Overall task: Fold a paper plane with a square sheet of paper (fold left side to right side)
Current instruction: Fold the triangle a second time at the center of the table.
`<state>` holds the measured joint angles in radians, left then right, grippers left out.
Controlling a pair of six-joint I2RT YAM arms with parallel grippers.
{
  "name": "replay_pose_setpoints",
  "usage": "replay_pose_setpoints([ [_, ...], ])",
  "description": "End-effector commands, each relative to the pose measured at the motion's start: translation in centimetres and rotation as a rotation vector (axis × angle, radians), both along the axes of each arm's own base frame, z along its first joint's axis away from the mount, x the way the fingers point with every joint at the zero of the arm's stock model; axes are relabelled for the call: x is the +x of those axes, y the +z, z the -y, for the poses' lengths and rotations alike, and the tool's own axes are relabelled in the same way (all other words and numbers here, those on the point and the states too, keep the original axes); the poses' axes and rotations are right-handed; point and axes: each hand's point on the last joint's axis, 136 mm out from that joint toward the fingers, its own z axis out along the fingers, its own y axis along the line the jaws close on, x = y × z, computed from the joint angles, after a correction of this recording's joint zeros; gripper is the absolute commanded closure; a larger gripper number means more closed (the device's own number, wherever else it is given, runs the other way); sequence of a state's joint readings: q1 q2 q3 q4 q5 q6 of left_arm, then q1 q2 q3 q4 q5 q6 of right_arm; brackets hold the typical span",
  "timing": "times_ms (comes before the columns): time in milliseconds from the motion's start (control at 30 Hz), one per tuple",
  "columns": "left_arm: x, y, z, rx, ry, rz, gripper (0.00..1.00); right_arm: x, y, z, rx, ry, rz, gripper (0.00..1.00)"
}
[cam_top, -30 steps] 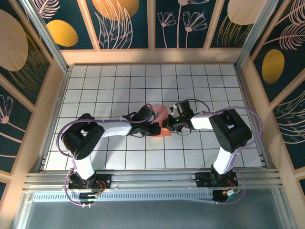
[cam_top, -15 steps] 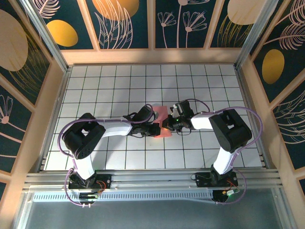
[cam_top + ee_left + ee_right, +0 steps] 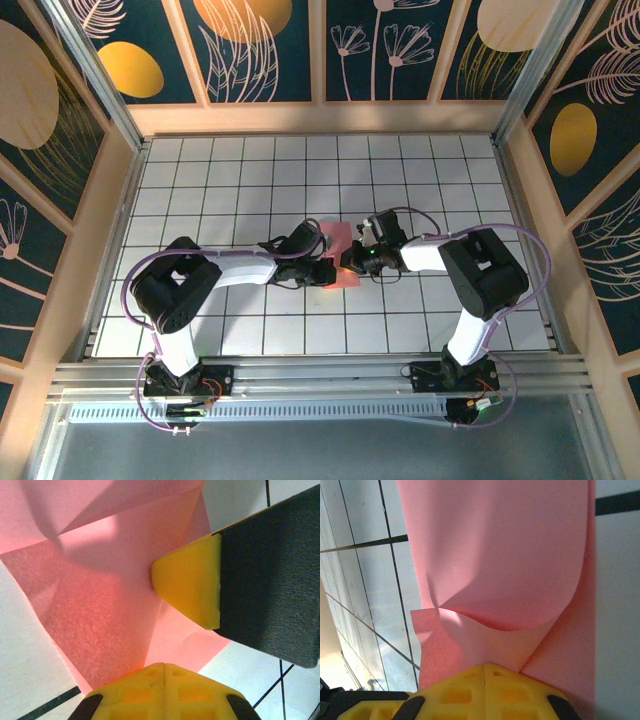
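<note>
Right pincer (image 3: 485,667) unmoved, sheet (image 3: 495,555) at its tip

Observe both arms reaching inward, elbows out; your left claw (image 3: 328,272) and right claw (image 3: 351,262) are closed, tips close together.

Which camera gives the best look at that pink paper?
The right wrist view: the pink paper spreads large there, one flap curling over. In the left wrist view the paper shows creased layers close up. From above, the paper is a small, partly covered patch.
</note>
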<state>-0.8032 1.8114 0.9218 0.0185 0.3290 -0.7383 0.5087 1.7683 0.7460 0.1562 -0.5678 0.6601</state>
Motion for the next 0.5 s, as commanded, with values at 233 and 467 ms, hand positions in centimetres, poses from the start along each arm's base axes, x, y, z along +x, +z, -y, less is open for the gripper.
replay_pose_setpoints([
  [233, -0.50, -1.53, -1.22, 0.048, 0.015, -0.034, 0.95, -1.61, -2.82, 1.21, -0.100, 0.005, -0.075, 1.00],
  [467, -0.58, -1.58, -1.41, 0.051, 0.019, -0.035, 0.96, -1.70, -2.86, 1.20, -0.101, 0.007, -0.076, 1.00],
])
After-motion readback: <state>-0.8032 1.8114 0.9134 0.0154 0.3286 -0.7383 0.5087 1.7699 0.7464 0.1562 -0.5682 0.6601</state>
